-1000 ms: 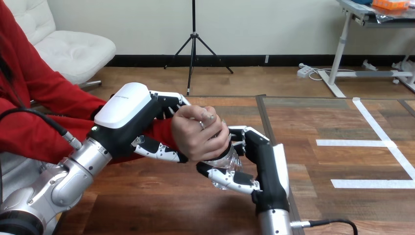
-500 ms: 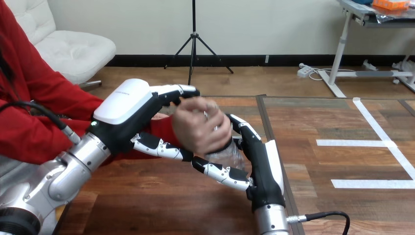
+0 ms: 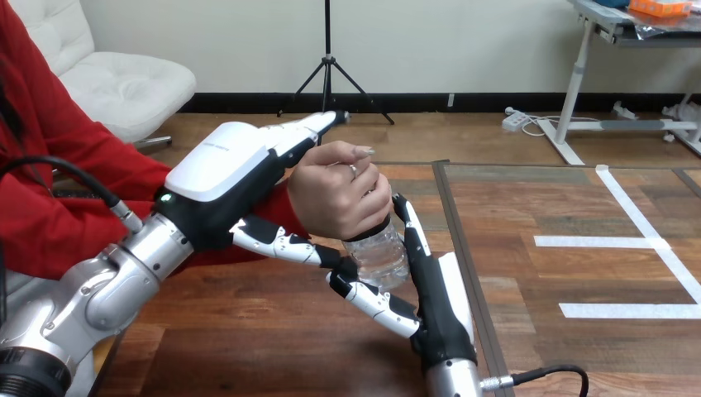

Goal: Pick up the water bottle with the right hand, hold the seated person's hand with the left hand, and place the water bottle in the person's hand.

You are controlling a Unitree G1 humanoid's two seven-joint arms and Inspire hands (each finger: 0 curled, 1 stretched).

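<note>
Wooden table (image 3: 273, 331): the person's hand (image 3: 335, 198) grips the top of a clear water bottle (image 3: 382, 255). Our right hand (image 3: 438, 306) lies open beside it; our left hand (image 3: 219, 165), fingers straight, rests against the person's hand. We judge the bottle light, crushable, slick: hold mid-body

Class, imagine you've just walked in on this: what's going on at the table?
A handover looks nearly done. The person's hand grips the top of a clear water bottle, upright over the wooden table. The robot's right hand sits beside and below the bottle, fingers straight. Its left hand brackets the person's hand and wrist, fingers straight above, thumb beneath, not curled round.
</note>
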